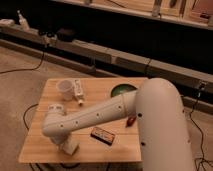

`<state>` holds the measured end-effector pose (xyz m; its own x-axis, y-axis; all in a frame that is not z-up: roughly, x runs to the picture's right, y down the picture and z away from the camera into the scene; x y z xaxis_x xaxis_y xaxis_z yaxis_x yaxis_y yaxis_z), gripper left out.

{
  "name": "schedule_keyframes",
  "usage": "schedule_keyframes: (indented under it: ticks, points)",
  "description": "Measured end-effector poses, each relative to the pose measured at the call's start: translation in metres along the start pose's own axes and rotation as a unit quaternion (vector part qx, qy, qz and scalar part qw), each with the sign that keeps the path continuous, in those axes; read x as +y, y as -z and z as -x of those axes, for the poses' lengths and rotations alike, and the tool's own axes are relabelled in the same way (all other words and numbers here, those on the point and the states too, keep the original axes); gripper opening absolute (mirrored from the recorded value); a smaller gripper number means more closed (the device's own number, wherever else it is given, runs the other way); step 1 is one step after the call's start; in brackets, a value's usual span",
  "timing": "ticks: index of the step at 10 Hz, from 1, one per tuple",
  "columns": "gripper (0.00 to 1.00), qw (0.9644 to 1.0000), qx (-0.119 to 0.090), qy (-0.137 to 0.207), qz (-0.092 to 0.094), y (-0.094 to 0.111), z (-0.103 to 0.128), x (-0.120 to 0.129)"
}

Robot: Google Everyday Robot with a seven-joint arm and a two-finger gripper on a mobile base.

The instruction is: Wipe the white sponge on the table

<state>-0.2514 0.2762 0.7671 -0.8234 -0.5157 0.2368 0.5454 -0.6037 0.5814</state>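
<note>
The light wooden table (45, 145) fills the middle of the camera view. My white arm reaches across it from the right and bends down at the front left. My gripper (66, 144) is low over the table's front left part. A pale, cream block that looks like the white sponge (71, 147) sits right at the gripper's tip, on or just above the tabletop. The arm hides how the gripper meets it.
A white cup (65, 88) and a white tube (78, 90) stand at the back left of the table. A green bowl (122, 91) is at the back right. A dark packet (102, 135) lies right of the gripper and a small reddish thing (131, 120) beside the arm. Cables lie on the floor.
</note>
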Motion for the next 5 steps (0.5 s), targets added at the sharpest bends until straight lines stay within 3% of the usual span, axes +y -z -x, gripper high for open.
schedule_keyframes:
  ticks: [2,5]
  points:
    - [0.31,0.9992,0.026,0.029,-0.008,-0.009,-0.050,-0.008]
    - [0.31,0.9987,0.044,0.026,-0.004,-0.019,-0.088,0.039]
